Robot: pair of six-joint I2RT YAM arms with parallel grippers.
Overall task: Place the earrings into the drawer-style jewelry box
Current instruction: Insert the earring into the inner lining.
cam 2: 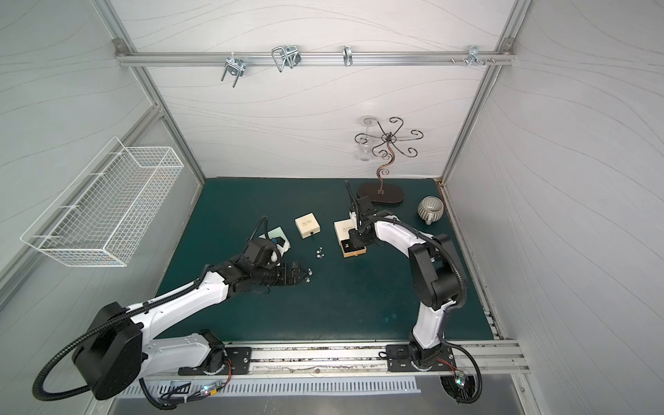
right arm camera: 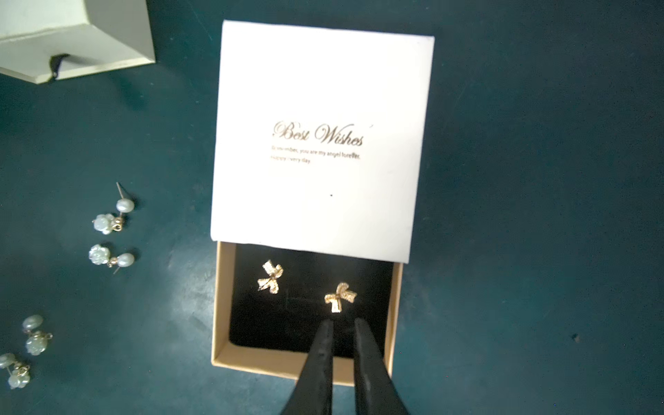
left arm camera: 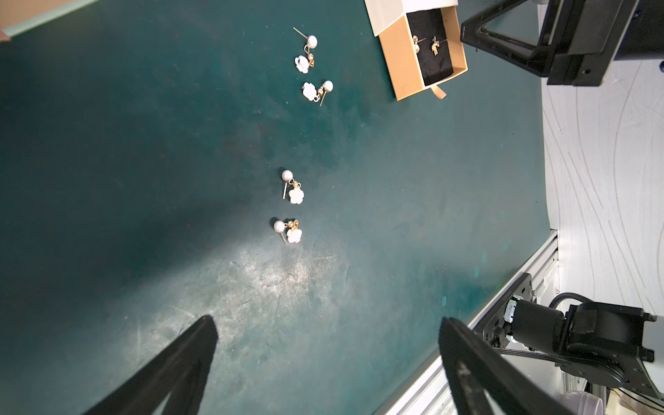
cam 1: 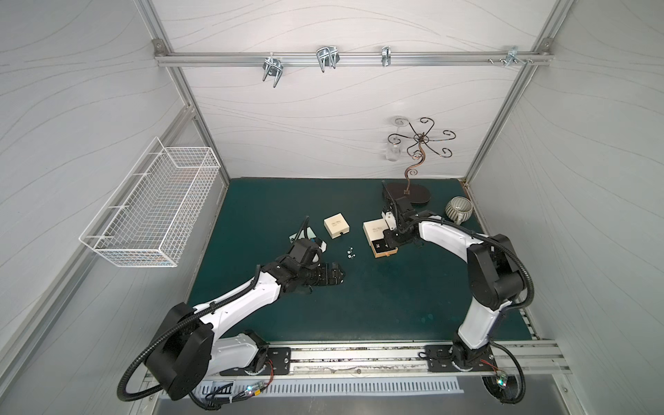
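In a top view, my right hand (cam 1: 389,241) hangs over the pulled-out drawer (cam 1: 385,251) of the jewelry box (cam 1: 372,230). My left hand (cam 1: 339,276) hovers low over the tabletop (cam 1: 359,305), near the loose pearl earrings (cam 1: 350,252). A closed box (cam 1: 336,225) stands apart behind them.

In the left wrist view, my left hand (left arm camera: 327,320) is spread wide and holds nothing. 4 pearl earrings lie on the tabletop in 2 pairs, the nearer pair (left arm camera: 290,210) right ahead of it, all outside the drawer.

In the right wrist view, my right hand (right arm camera: 342,322) is parted by only a narrow gap with nothing in it. Its tips sit just beside 1 of the 2 bow earrings (right arm camera: 339,296), and both bows lie on the drawer's black lining.

I judge the risks as follows:
- If I lift off carelessly, a fingertip could snag that bow and flick it out.
- The light box could slide if I bump its rim.
- The round pearls may roll or squirt away from an off-centre pinch.
- My 2 arms could also crowd each other at the drawer.
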